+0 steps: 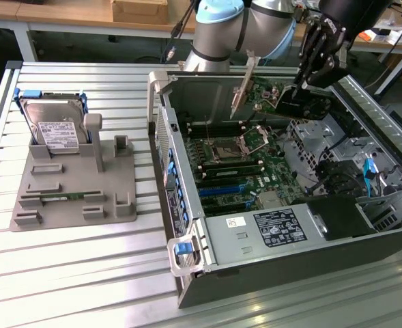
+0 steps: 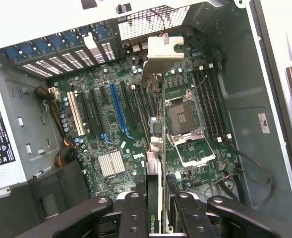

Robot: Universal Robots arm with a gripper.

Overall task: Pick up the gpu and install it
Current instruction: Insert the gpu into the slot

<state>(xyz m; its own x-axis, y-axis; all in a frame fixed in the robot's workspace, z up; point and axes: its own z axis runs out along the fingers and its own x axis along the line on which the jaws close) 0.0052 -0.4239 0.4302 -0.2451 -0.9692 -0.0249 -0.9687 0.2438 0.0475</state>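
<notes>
- On the exterior view's left, a grey moulded plastic parts holder [image 1: 78, 184] sits on the slatted metal table [image 1: 84, 273]. In it a silver boxy hard drive with a white label [image 1: 54, 126] leans upright in its blue-edged cradle, and a narrow green memory stick [image 1: 67, 197] lies flat in a slot nearer the front. The other slots of the holder look vacant.
- In the middle, the open grey steel computer case [image 1: 255, 239] lies on its side, holding a green motherboard [image 1: 248, 167]. An open, bare processor socket [image 1: 229, 148] is on the board, a grey power supply with a white label [image 1: 276, 229] sits at the case's near end, and a blue drive latch [image 1: 370, 174] is at the exterior view's right.
- The thin dark expansion card with a silver metal bracket, the gpu [image 1: 245, 89], hangs edge-down above the board, clear of the slots and nearer the case's far wall.
- The black two-finger gripper [image 2: 155, 213] is clenched on the gpu's upper edge, with the card running away from the wrist camera towards its bracket [image 2: 163, 54].
- To do this step well, I judge the card's lower edge must stay parallel to the long blue expansion slot [image 2: 117, 111] and the bracket must line up with the rear opening. In the wrist view the card sits beside that slot, over the socket side, so a sideways correction seems needed before any descent.
- Tilt is the main risk, since a skewed card could jam on the slot lip.
</notes>
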